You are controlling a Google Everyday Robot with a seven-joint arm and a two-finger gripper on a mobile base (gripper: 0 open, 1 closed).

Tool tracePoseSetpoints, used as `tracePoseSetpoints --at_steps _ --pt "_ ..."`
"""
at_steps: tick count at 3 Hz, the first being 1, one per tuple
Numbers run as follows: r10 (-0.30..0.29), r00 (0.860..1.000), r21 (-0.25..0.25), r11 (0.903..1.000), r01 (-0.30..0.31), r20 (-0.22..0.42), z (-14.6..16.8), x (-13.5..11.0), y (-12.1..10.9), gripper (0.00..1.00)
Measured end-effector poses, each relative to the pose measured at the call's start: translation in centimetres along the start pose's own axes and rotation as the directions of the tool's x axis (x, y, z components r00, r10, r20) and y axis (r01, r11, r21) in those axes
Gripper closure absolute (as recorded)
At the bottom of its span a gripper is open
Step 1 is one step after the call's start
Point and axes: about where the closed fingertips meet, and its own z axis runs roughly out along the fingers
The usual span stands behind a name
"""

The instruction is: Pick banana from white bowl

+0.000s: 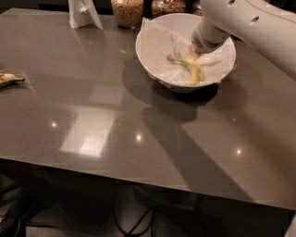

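Note:
The white bowl [157, 69] stands at the back right of the dark table, lined with white paper. The small yellow banana [192, 69] lies curved inside it, right of centre, with its thin stem pointing left. My gripper [198, 50] is at the end of the white arm that reaches in from the upper right. It hangs over the bowl's right half, just above the banana's upper side. The gripper's tip is in view, clear of the banana.
A paler banana [9, 79] lies at the table's left edge. Glass jars of grains [127, 10] and a white stand [83, 13] line the back edge. The table's front edge [138, 178] is near the bottom, with cables below.

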Motion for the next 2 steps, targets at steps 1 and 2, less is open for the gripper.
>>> tracePoseSetpoints --at_steps 1,2 --pt "-0.017 0.999 0.007 0.9998 0.017 0.049 -2.1 -1.5 0.0 1.00" --pt "-0.020 0.997 0.000 0.9998 0.020 0.078 -3.7 -2.3 0.0 1.00"
